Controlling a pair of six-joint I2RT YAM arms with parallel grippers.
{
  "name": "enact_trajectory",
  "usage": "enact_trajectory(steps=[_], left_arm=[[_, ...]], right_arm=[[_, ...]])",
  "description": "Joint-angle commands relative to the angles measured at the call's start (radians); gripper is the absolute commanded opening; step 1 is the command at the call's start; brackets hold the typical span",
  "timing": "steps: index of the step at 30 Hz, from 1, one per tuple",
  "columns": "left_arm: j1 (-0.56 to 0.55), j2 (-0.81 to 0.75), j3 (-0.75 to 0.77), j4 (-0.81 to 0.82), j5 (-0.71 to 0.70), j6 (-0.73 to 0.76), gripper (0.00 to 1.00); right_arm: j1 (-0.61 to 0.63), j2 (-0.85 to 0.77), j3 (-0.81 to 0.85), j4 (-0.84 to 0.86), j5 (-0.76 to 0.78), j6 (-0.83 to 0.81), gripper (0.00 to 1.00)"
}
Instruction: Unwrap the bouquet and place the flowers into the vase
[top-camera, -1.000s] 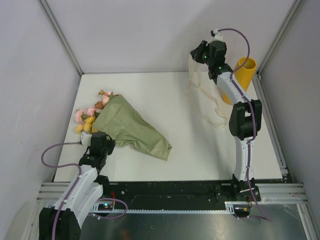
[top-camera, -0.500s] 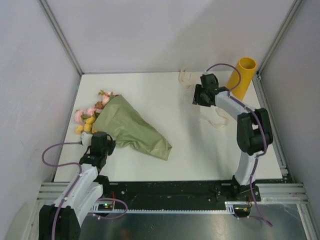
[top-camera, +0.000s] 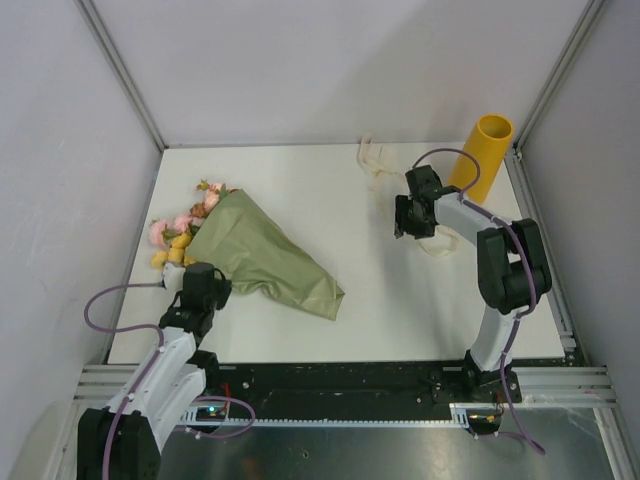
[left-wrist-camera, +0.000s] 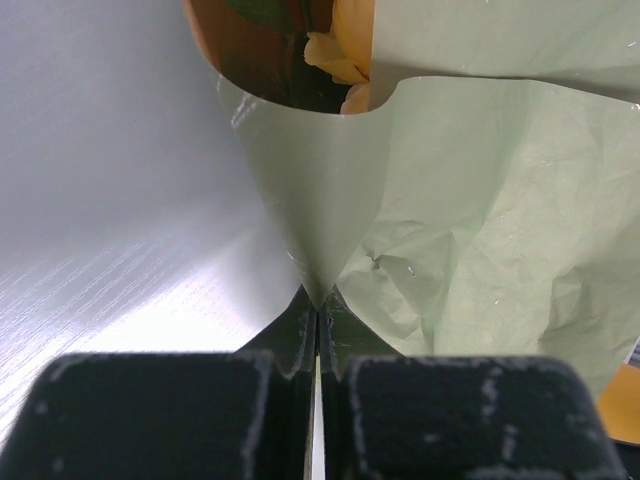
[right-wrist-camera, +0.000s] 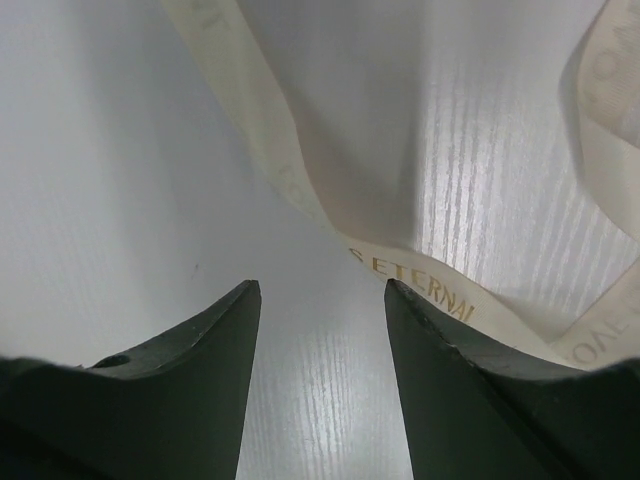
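Observation:
The bouquet (top-camera: 262, 258) lies at the left of the table in olive-green paper. Its pink and yellow flowers (top-camera: 175, 236) poke out at the far-left end. My left gripper (top-camera: 206, 283) is shut on a pointed edge of that paper (left-wrist-camera: 330, 200), pinched at my left gripper's tips (left-wrist-camera: 318, 300). A yellow bloom (left-wrist-camera: 340, 50) shows inside the wrap. The mustard vase (top-camera: 482, 152) stands at the back right. My right gripper (top-camera: 404, 217) hangs low over the table, open and holding nothing. The cream ribbon (right-wrist-camera: 300, 190) lies loose on the table just ahead of my right gripper (right-wrist-camera: 322, 290).
The ribbon (top-camera: 374, 160) trails from the back of the table toward the right arm, with another loop (top-camera: 436, 246) beside the arm. Grey walls and metal frame posts close in the table on three sides.
The right arm has come down from beside the vase to the table, its jaws have opened and the ribbon has dropped onto the table. The left arm and bouquet have not moved.

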Motion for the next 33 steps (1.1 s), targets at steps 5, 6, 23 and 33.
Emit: enact_trajectory(steps=[5, 6, 23, 33], left_arm=[[-0.017, 0.044, 0.022, 0.05, -0.016, 0.01, 0.0], [-0.019, 0.052, 0.024, 0.053, -0.016, 0.009, 0.0], [-0.032, 0.163, 0.093, 0.091, -0.024, 0.011, 0.0], [-0.056, 0.26, 0.152, 0.129, -0.038, 0.023, 0.0]], right_arm=[[-0.013, 0.06, 0.002, 0.013, -0.054, -0.092, 0.5], [-0.018, 0.066, 0.002, 0.016, -0.055, -0.095, 0.46], [-0.1, 0.385, 0.534, -0.14, 0.04, -0.095, 0.11], [-0.126, 0.603, 1.075, -0.291, -0.002, -0.096, 0.14]])
